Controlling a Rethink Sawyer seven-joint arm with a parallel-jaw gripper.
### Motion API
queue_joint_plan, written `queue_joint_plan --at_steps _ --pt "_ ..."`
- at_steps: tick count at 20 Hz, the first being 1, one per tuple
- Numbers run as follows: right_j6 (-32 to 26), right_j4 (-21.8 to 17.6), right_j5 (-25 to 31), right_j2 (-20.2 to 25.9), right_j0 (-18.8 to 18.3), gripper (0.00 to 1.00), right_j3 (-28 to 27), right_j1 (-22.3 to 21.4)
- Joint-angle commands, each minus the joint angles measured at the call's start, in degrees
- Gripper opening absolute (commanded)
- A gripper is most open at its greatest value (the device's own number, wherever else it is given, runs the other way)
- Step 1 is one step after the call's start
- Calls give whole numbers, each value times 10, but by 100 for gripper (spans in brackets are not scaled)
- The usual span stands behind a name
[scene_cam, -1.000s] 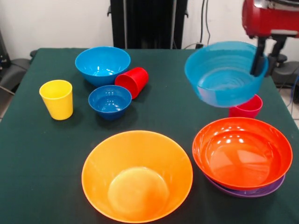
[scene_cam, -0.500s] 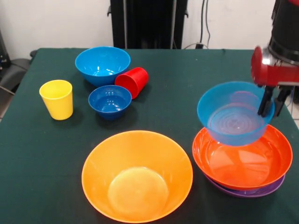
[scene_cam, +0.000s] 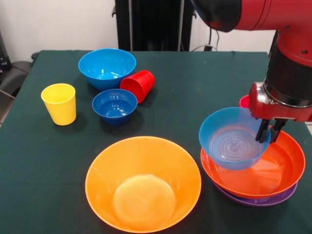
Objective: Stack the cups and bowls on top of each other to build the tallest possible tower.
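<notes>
The tool (scene_cam: 271, 131) is closed narrowly on the rim of a light blue bowl (scene_cam: 233, 144), one finger inside the rim and one outside, at the bowl's side nearest the arm. That bowl hangs tilted, its mouth turned toward the camera, with its underside low in the red-orange bowl (scene_cam: 253, 168) directly beneath the tool; whether the two touch cannot be told. The red-orange bowl sits nested in the shallow purple bowl (scene_cam: 258, 200), whose edge shows only along the near lower rim. Just behind the tool, a sliver of the pinkish-red cup (scene_cam: 244, 101) peeks out past the held bowl. Well off to the tool's side across the green desk (scene_cam: 195, 83), the huge orange bowl (scene_cam: 143, 183) stands upright nearest the camera. Farther away on that same side stand a small dark blue bowl (scene_cam: 115, 106) and a larger blue bowl (scene_cam: 107, 68), with the red cup (scene_cam: 138, 85) lying on its side between them, touching both. The yellow cup (scene_cam: 59, 103) stands upright, farthest from the tool.
</notes>
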Motion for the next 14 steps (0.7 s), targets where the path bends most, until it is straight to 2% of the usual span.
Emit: queue_joint_plan --at_steps 1,14 --pt "96 3 -39 8 11 0 -4 -1" --pt "110 20 -21 -8 28 0 -11 -7"
